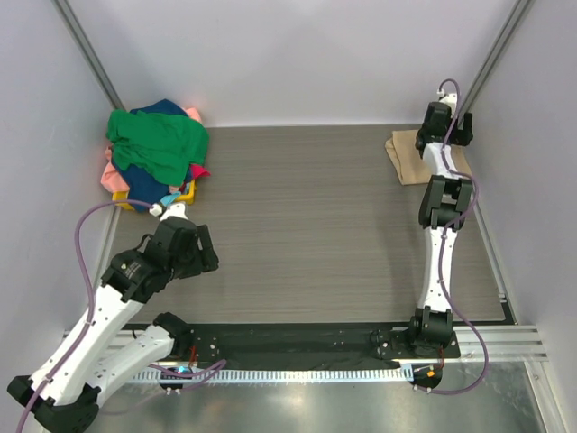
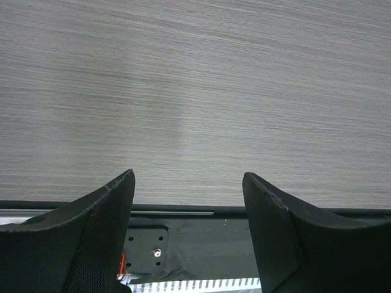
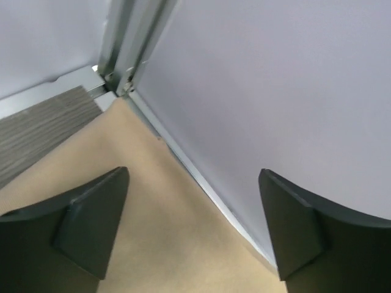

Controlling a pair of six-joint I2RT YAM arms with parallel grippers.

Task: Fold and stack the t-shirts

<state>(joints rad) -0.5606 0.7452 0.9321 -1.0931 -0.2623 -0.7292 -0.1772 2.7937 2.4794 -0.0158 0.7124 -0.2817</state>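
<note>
This is a robotics lab test cell, not a home. A grey wood-grain table point(image 1: 315, 225) fills the middle of the frame, boxed in at the top, left and right by plain white panels point(image 1: 297, 54) on bare metal posts point(image 1: 86, 50). Along the bottom edge, a slotted aluminium rail point(image 1: 505, 343) carries two white-and-black robot arms point(image 1: 439, 262) trailing purple cables point(image 1: 81, 244). The only household items are heaped coloured t-shirts point(image 1: 158, 144) over a yellow basket point(image 1: 187, 191) at upper left and a tan t-shirt point(image 1: 406, 161) at upper right.

The table point(image 2: 195, 91) looks matt wood-grain, the tan t-shirt point(image 3: 153, 232) smooth cloth, the left fingers point(image 2: 91, 238) matt black.
</note>
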